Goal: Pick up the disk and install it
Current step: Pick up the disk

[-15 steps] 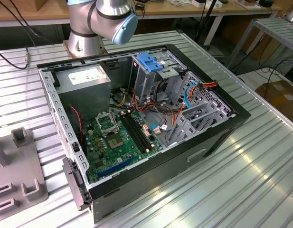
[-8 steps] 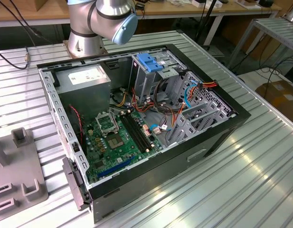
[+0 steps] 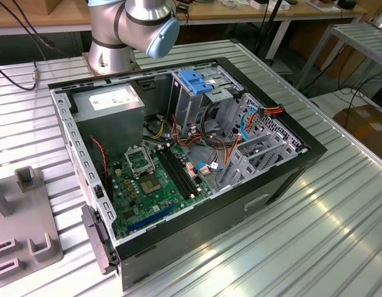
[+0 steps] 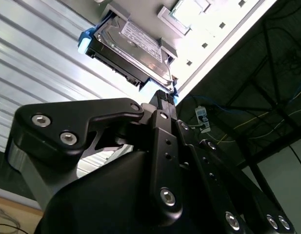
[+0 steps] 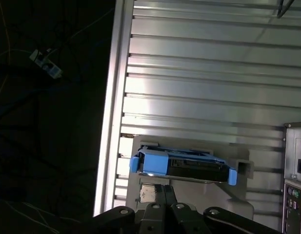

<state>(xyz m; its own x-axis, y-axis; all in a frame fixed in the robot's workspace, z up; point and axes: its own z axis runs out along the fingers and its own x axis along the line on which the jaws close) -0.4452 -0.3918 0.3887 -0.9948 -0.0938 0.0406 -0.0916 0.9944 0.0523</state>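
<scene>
One open black sheet-steel computer case (image 3: 252, 204) lies on the ribbed metal table (image 3: 321, 247) in the exterior view. In the second wrist view, one flat grey disk (image 4: 135, 46) shows a white label and light-blue rails. In the first wrist view it sits in a grey holder (image 5: 199, 192) near the table's edge, and the gripper (image 5: 164, 189) has its two black fingers pressed together, empty, just short of it.
</scene>
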